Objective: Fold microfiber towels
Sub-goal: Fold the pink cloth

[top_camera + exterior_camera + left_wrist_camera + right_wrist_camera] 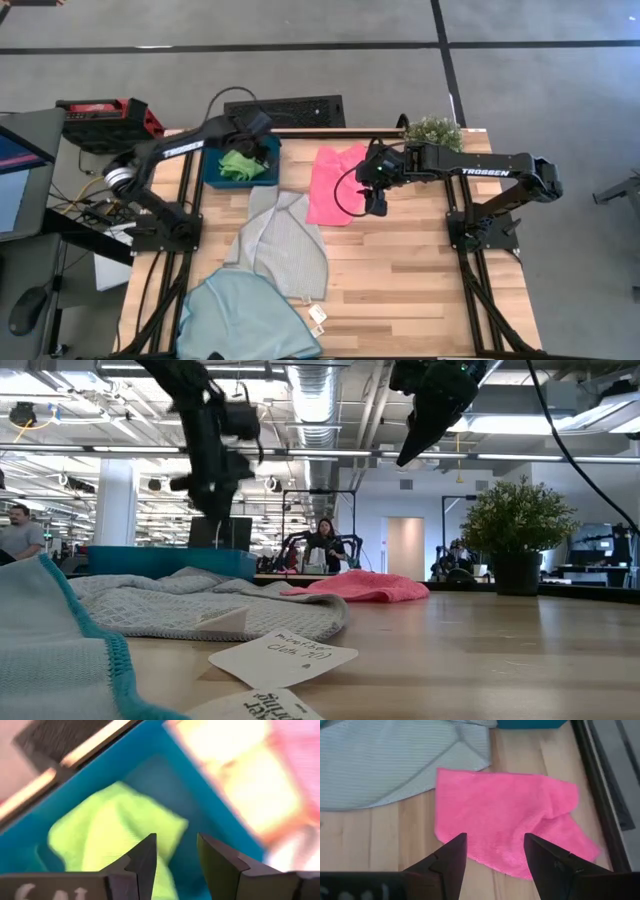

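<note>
the wooden desk [400, 290] carries everything, and the cloths on it run from big to small. at about seven o'clock the light blue towel [245, 315] hangs partly over the near edge, probably just dropped there to wait. toward the centre, touching it, the pale grey towel [285, 240] lies loosely spread and creased, not folded. at about one o'clock from the grey one the pink towel [335, 185] lies mostly flat with one corner turned up, which would suit a first fold. at eleven o'clock the dark teal tray [212, 178] holds the bright green towel [240, 165], bunched small, seemingly parked there as finished or waiting.

the left tool [175, 855] hovers just above the green towel inside the tray, fingers parted with nothing between them, as if it has let go or is about to pick. the right tool [495, 855] hangs over the right edge of the pink towel, fingers spread wide and empty, placed to come down on that edge. three towels look unfolded, so most of the job seems left.

a small potted plant [432, 131] sits at one o'clock, and paper tags [318, 317] lie at six o'clock.
</note>
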